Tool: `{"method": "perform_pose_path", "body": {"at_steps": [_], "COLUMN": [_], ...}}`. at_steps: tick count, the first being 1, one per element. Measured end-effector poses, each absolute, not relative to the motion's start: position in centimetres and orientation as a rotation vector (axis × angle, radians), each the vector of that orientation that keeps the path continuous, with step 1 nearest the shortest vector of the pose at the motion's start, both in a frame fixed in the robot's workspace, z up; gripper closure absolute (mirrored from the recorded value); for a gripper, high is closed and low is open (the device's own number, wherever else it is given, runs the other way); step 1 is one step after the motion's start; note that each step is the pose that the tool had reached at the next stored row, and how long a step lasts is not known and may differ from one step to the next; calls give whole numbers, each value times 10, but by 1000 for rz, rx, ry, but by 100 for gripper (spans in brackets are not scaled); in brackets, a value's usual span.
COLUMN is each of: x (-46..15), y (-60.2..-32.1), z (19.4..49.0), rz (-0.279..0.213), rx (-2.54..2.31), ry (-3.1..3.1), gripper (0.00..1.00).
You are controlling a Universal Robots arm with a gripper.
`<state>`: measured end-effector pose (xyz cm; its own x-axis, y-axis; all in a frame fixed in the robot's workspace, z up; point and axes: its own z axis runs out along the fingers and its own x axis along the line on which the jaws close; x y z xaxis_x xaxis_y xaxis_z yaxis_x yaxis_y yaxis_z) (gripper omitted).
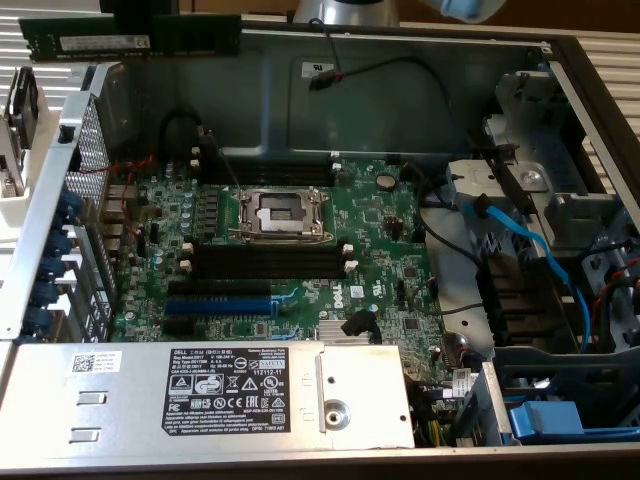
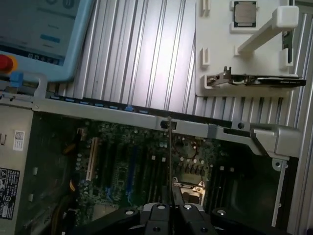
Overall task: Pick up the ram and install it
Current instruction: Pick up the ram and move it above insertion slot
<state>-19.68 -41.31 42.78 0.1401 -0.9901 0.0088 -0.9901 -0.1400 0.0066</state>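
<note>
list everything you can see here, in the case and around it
ram: one, dark green-black with whitish label, held above the case at the exterior view's left
memory slots: several, black with white end clips, middle of the case
processor socket: one, silver frame, beside the memory slots
expansion slot: one, blue, beside the memory slots
power supply: one, silver with black label, case's near edge
cables: some, blue, exterior view's right
pendant: one, grey with red button, outside the case
gripper: one, black, shut on the ram

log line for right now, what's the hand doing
hand: shut on ram | ram: held up above the open case | memory slots: empty | install: not done
</note>
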Motion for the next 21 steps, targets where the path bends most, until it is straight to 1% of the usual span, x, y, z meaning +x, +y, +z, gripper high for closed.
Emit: {"method": "perform_pose_path", "body": {"at_steps": [5,21], "x": [-179,-170], "y": [-415,-415], "z": [428,427], "rz": [4,17], "rx": [2364,2306], "ry": [-2053,-2129], "gripper": [88,88]}}
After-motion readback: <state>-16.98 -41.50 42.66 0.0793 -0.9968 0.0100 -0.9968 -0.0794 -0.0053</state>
